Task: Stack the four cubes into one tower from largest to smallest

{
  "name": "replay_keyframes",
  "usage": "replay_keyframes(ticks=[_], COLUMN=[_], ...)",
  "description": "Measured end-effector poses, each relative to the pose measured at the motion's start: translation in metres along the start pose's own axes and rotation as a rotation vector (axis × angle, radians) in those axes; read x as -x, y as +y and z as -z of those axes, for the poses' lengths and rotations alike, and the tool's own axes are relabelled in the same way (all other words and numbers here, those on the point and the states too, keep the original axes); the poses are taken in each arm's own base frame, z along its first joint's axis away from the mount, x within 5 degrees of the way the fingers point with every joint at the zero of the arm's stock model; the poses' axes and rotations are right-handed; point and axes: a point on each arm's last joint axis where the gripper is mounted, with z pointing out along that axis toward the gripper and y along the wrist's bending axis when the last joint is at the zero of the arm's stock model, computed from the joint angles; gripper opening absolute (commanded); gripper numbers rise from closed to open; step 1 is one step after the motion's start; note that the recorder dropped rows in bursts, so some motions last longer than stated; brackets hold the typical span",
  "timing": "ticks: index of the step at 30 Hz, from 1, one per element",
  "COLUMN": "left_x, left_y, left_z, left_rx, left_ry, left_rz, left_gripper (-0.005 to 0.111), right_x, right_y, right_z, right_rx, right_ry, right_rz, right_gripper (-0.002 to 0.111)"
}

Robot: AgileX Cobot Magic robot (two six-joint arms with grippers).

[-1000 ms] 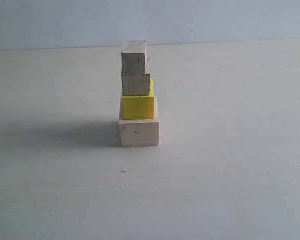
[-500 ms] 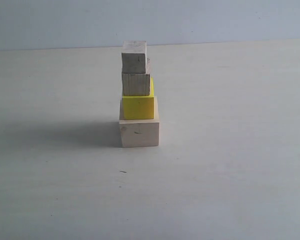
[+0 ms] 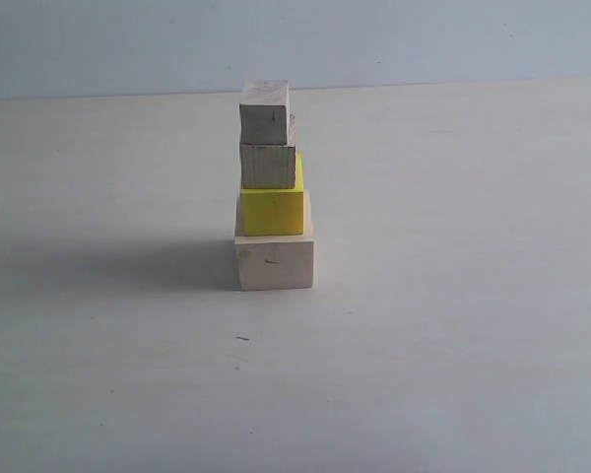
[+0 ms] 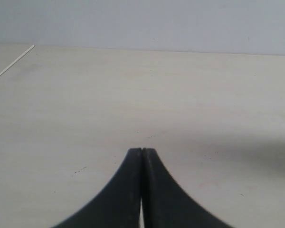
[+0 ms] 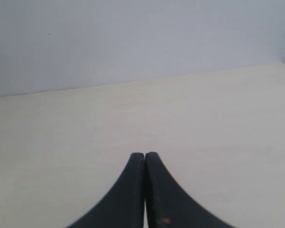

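Standing a little left of the frame's centre in the exterior view, the tower (image 3: 272, 187) rises as one column of four cubes on the pale table (image 3: 453, 325). The large pale wood cube (image 3: 274, 262) forms the base and rests on the tabletop. On it sits the bright yellow cube (image 3: 272, 211), then the brownish grained wood cube (image 3: 268, 166), and the smallest pale wood cube (image 3: 264, 113) crowns the stack, its top reaching up against the grey-blue wall (image 3: 424, 39) in the upper part of the frame. The left edges of the cubes line up closely, so each step shows on the right side. A soft shadow (image 3: 128, 261) stretches from the base toward the left edge of the frame.

Neither arm appears in the exterior view. The left gripper (image 4: 142, 152), seen from its wrist camera, has its dark fingers pressed together with nothing between them, above bare tabletop. The right gripper (image 5: 145, 156) is likewise closed on nothing, with table and wall beyond it.
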Motion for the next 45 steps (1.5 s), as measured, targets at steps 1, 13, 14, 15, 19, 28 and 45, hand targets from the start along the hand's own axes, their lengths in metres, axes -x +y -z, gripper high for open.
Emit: replay_keyframes(ticks=[1,13,14,15,19,28,45], left_x=[0.0,0.0,0.0,0.0,0.0,0.0,-0.0001], left_y=[0.0,0.0,0.0,0.0,0.0,0.0,0.0001], left_z=[0.0,0.0,0.0,0.0,0.0,0.0,0.0], left_rx=[0.0,0.0,0.0,0.0,0.0,0.0,0.001], left_ry=[0.0,0.0,0.0,0.0,0.0,0.0,0.002], left_rz=[0.0,0.0,0.0,0.0,0.0,0.0,-0.002], left_gripper=[0.0,0.0,0.0,0.0,0.0,0.0,0.0], right_x=[-0.0016,-0.0062,-0.0065,-0.0065,-0.0065,-0.0066,-0.0066], right_y=[-0.0003,-0.0009,-0.0009,-0.0008,-0.0008,-0.0008,-0.0007], right_z=[0.0005,0.0027,0.0027,0.0027,0.0027,0.0028,0.0028], right_rx=[-0.003,-0.008,-0.008,-0.007,-0.007,-0.007,-0.007], right_ry=[0.015,0.052,0.055,0.055,0.055,0.057,0.057], right_rz=[0.011,0.02,0.018,0.018,0.018,0.015,0.012], right_gripper=[0.0,0.0,0.0,0.0,0.0,0.0,0.0])
